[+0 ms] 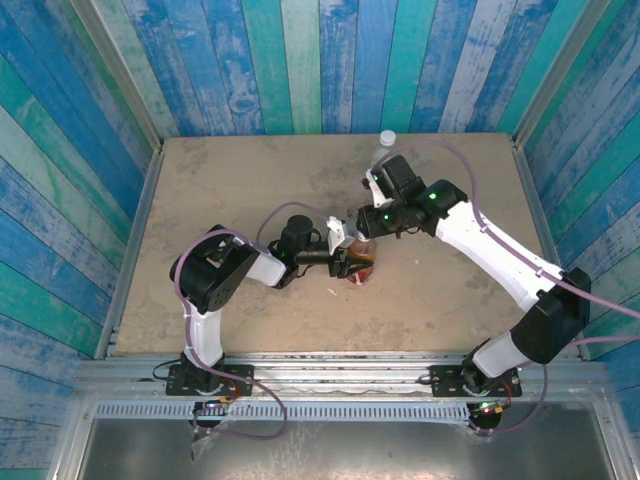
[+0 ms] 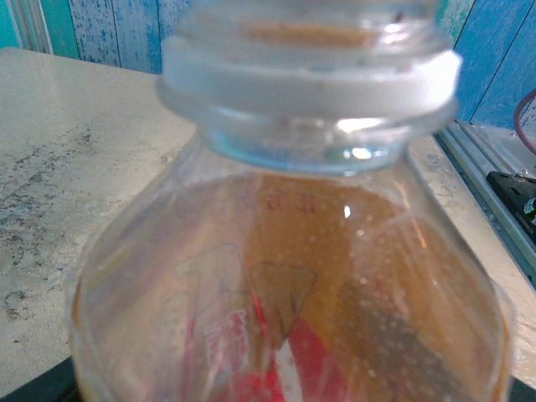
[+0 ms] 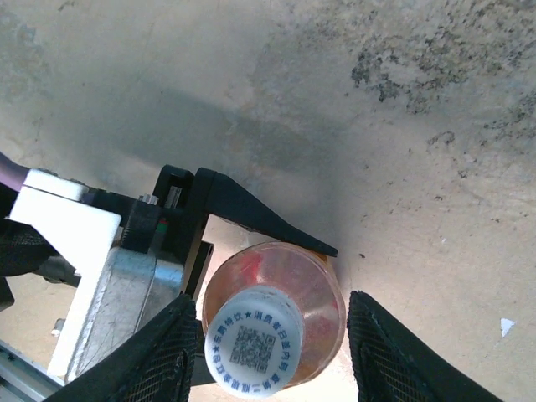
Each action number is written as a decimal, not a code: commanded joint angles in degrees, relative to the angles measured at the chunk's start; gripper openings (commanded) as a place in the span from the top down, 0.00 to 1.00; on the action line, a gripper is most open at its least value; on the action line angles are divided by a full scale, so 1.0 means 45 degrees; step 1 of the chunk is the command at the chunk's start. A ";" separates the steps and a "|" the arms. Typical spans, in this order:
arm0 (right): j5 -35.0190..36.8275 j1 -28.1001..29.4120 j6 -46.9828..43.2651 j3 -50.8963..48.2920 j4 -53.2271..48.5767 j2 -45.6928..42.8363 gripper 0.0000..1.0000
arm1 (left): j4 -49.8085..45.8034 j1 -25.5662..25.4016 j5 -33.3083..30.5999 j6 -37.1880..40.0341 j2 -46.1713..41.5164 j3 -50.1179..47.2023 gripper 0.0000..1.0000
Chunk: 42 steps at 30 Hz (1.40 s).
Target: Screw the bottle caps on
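Note:
The amber-orange bottle (image 1: 364,272) with a reddish label stands upright mid-table, and my left gripper (image 1: 350,262) is shut on its body from the left. In the left wrist view the bottle (image 2: 293,293) is very close, with its white cap (image 2: 310,79) seated on the neck. My right gripper (image 1: 362,228) hovers above it. Looking down, the cap (image 3: 254,342) with a printed code sits between the right gripper (image 3: 272,295) fingers. The left finger (image 3: 155,360) is close against the cap. The right finger (image 3: 394,360) stands clear of it. A second, pale bottle (image 1: 381,152) with a white cap (image 1: 387,137) stands at the back.
The tan table (image 1: 240,180) is boxed in by blue-green plank walls, with metal rails along both sides. A small white scrap (image 3: 505,325) lies on the table left of the bottle. One black finger (image 3: 251,213) of the left gripper runs along the bottle's far side.

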 commanded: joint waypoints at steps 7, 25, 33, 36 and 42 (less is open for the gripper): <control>-0.0649 -0.0054 -0.0204 -0.0271 -0.0168 0.0117 0.59 | -0.1387 -0.0034 -0.0511 0.0139 0.0303 -0.0382 0.47; -0.0851 -0.0068 -0.0474 -0.0529 -0.0146 0.0070 0.69 | -0.1469 -0.0041 -0.0729 0.0113 0.0337 -0.0312 0.42; -0.0907 -0.0055 -0.0782 -0.0778 0.0024 -0.0193 0.70 | 0.0973 -0.0069 -0.1007 -0.0723 0.0508 -0.0884 0.16; -0.0909 -0.0052 -0.0838 -0.0857 0.0045 -0.0207 0.70 | 0.2645 -0.0219 -0.1250 -0.1292 0.0793 -0.1235 0.16; -0.0850 -0.0071 -0.0836 -0.1402 0.0461 -0.0514 0.70 | 0.3265 -0.0708 -0.1671 -0.1370 0.1156 -0.0972 0.14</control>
